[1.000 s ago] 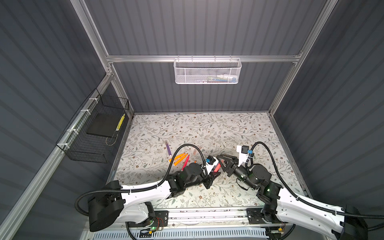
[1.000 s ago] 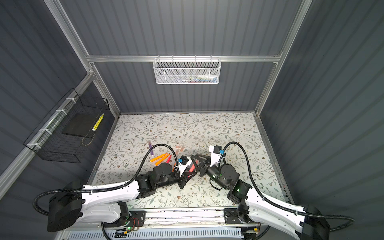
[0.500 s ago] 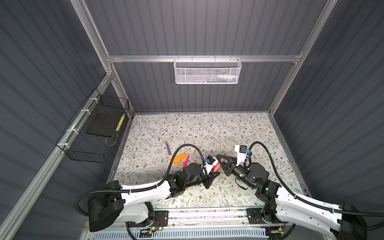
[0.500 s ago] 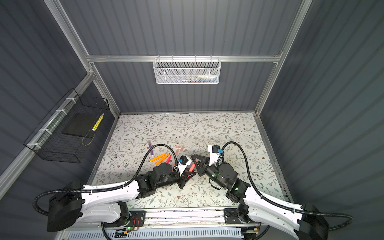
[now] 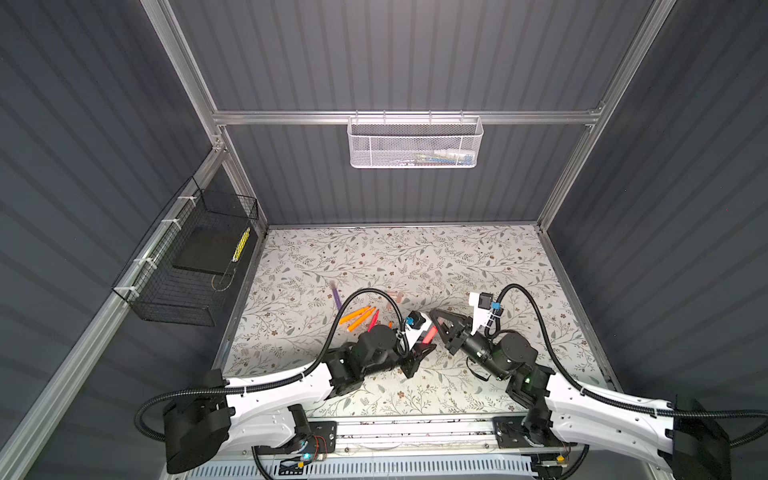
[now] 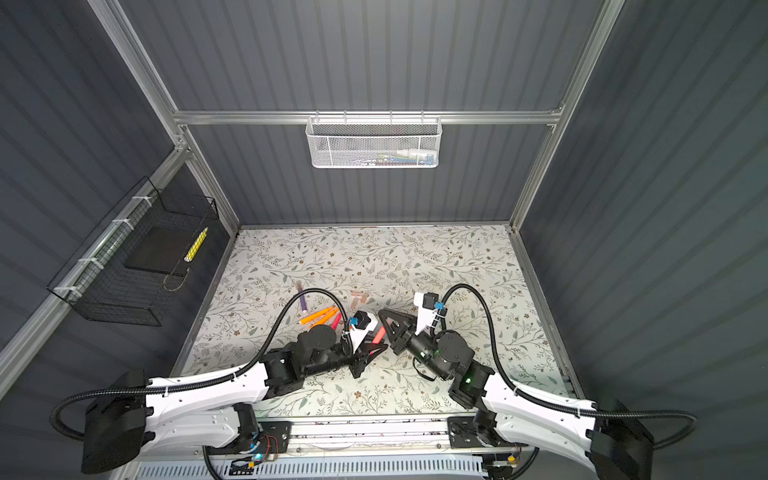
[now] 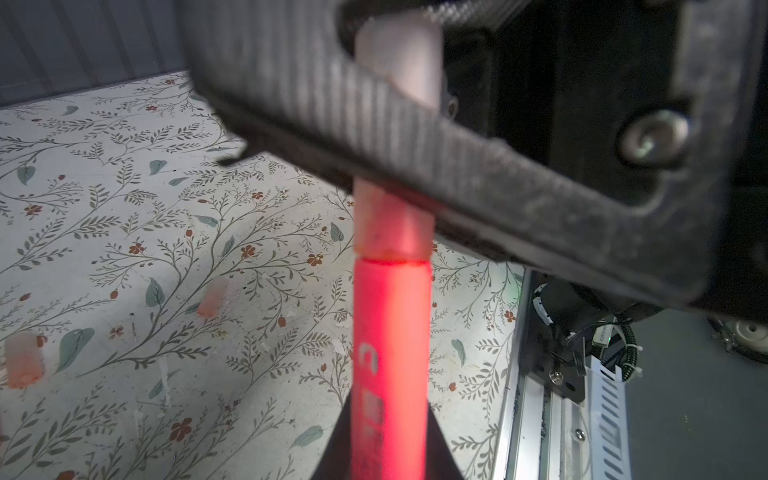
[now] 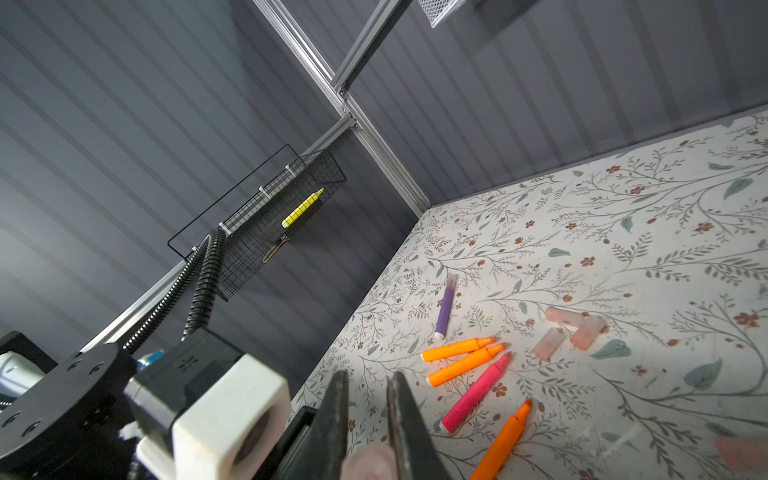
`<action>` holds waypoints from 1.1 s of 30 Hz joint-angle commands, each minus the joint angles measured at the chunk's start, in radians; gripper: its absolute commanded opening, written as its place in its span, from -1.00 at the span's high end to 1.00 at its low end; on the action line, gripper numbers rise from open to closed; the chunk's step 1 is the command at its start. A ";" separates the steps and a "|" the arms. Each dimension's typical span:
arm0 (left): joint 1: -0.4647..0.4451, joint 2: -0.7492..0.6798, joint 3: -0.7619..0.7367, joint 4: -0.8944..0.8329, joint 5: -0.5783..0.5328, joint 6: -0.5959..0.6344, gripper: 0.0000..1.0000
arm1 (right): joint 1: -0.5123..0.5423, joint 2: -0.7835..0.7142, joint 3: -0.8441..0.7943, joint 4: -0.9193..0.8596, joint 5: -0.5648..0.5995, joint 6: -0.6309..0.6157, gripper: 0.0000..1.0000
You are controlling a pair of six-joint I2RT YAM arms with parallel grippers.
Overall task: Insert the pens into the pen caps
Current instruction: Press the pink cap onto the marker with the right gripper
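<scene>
Pink-red pen point(image 7: 390, 353) is clamped in your left gripper point(image 5: 424, 347), over the near middle of the floral table point(image 5: 457, 257). Your right gripper point(image 8: 368, 384) is closed on a pale pen cap point(image 7: 392, 226). The cap sits over the pen's tip, its rim just at the coloured barrel. Left of the grippers and farther back lie a purple pen point(image 8: 445, 307), three orange pens point(image 8: 463, 365), a second pink pen point(image 8: 473, 399) and three loose caps point(image 8: 548, 343).

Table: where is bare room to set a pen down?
Bare: the far strip of table by the back wall, and the right side past the right gripper. Crowded: pens and caps left of middle; the left gripper meets it mid-table.
</scene>
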 commanded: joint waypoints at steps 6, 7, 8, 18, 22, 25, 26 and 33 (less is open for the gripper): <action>0.137 -0.050 0.118 0.115 0.050 -0.052 1.00 | 0.113 0.040 -0.039 0.007 -0.086 -0.080 1.00; 0.142 -0.051 0.123 0.113 0.061 -0.052 1.00 | 0.117 0.047 -0.040 0.016 -0.089 -0.085 1.00; 0.144 -0.051 0.127 0.108 0.064 -0.051 1.00 | 0.120 0.053 -0.044 0.025 -0.089 -0.088 1.00; 0.145 -0.045 0.202 0.012 -0.201 0.013 1.00 | 0.204 0.127 -0.035 0.002 0.056 0.053 1.00; 0.145 -0.032 0.227 0.002 -0.255 0.021 1.00 | 0.261 0.190 -0.009 -0.010 0.105 0.114 1.00; 0.146 -0.022 0.237 0.005 -0.234 0.031 1.00 | 0.275 0.209 -0.010 0.013 0.123 0.112 1.00; 0.150 -0.019 0.236 0.003 -0.217 0.029 1.00 | 0.275 0.205 -0.019 0.026 0.130 0.109 1.00; 0.375 -0.040 0.177 0.109 0.190 -0.205 1.00 | 0.275 0.162 -0.086 0.171 0.063 0.024 1.00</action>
